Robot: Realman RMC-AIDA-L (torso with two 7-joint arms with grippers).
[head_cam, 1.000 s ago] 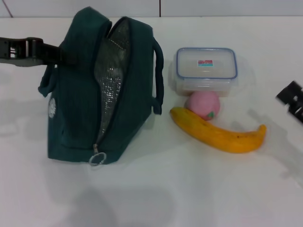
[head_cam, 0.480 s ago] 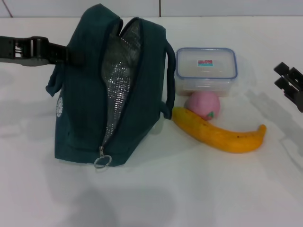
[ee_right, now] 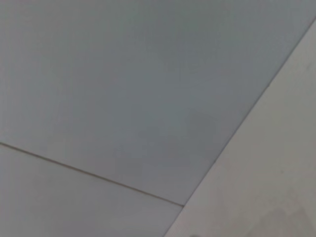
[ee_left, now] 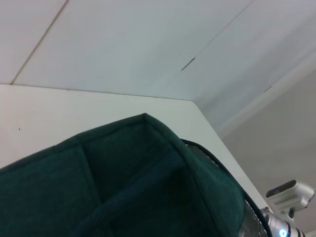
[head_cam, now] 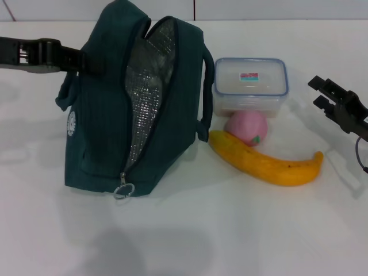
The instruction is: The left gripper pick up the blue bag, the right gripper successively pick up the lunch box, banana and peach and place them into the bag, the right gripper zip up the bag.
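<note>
The green bag (head_cam: 103,121) stands on the white table at the left, unzipped, with its silver lining (head_cam: 146,92) showing and the ring pull (head_cam: 123,191) at its near bottom edge. My left gripper (head_cam: 86,61) reaches in from the left and is shut on the bag's upper left side. The left wrist view shows the bag's fabric (ee_left: 123,182), the table and the wall. The lunch box (head_cam: 250,85) sits right of the bag. The peach (head_cam: 246,127) lies in front of the box, and the banana (head_cam: 264,162) lies in front of the peach. My right gripper (head_cam: 319,93) hovers open, right of the lunch box.
The bag's right handle (head_cam: 206,98) hangs close to the lunch box and the banana's end. A tiled wall (head_cam: 230,8) runs along the table's far edge. The right wrist view shows only wall (ee_right: 123,89) and table surface (ee_right: 266,187).
The bag has been pulled more upright and its top has risen. My right gripper has come in from the right edge toward the lunch box.
</note>
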